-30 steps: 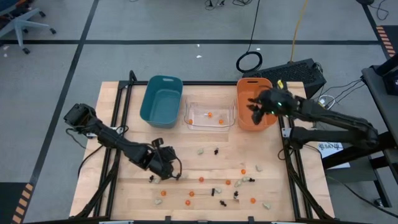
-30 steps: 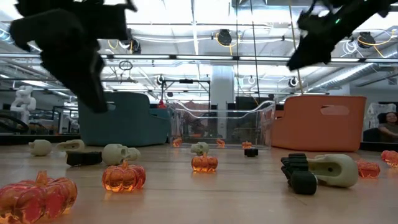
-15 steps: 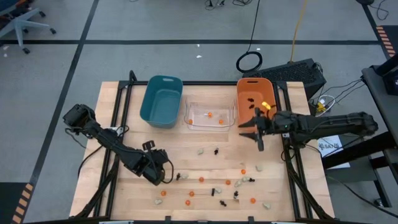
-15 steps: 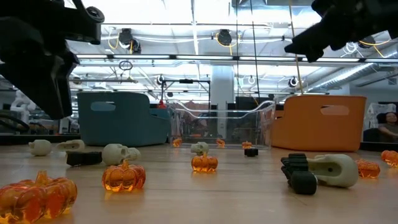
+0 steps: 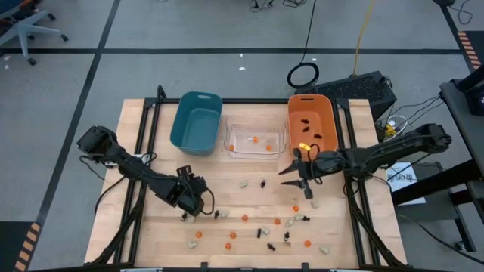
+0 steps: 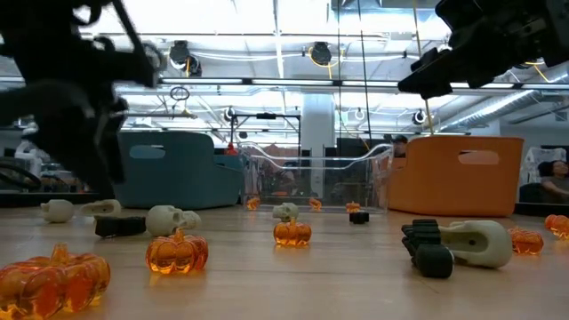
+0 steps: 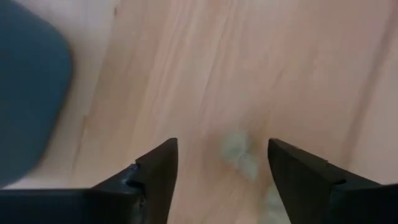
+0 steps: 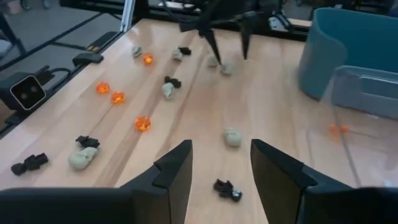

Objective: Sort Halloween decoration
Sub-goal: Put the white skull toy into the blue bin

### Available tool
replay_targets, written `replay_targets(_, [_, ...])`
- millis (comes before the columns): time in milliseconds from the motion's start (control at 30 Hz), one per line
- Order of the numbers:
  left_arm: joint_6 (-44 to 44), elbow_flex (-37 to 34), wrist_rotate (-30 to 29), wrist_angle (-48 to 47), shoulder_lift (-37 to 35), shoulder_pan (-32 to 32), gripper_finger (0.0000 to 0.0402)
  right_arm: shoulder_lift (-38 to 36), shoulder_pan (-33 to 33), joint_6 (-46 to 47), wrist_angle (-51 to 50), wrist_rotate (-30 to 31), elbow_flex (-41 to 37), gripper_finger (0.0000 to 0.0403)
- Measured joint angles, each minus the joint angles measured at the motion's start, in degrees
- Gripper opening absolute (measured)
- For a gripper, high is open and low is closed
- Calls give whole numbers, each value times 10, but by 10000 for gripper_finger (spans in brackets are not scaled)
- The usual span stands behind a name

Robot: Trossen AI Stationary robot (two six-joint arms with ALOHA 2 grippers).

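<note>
Inside orange bin (image 5: 311, 125) — black spiders, clear bin (image 5: 255, 141) — seemingly orange trinkets, left gripper (image 5: 198, 212) and right gripper (image 5: 296, 172) jaws apart.

The high view looks straight down on the whole table (image 5: 151, 227) and floor. The low view sits at tabletop height, very near the front trinkets, facing the three bins and room. The left wrist view looks closely down at wood. The right wrist view looks across the table; all share its surface.
</note>
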Motion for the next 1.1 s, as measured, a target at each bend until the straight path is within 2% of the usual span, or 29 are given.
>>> replay_targets(233, [35, -50, 42, 76, -3, 25, 253, 64, 10, 0, 57, 0, 0, 146])
replay_targets(367, [35, -62, 61, 98, -5, 34, 242, 88, 10, 0, 78, 0, 0, 146])
replay_targets(733, [76, -63, 73, 97, -4, 37, 138, 106, 9, 1, 96, 0, 0, 146])
replay_targets(933, [126, -64, 58, 122, -3, 37, 79, 106, 9, 4, 96, 0, 0, 146])
replay_targets(1100, [139, -65, 37, 131, -2, 38, 60, 106, 9, 7, 96, 0, 0, 146])
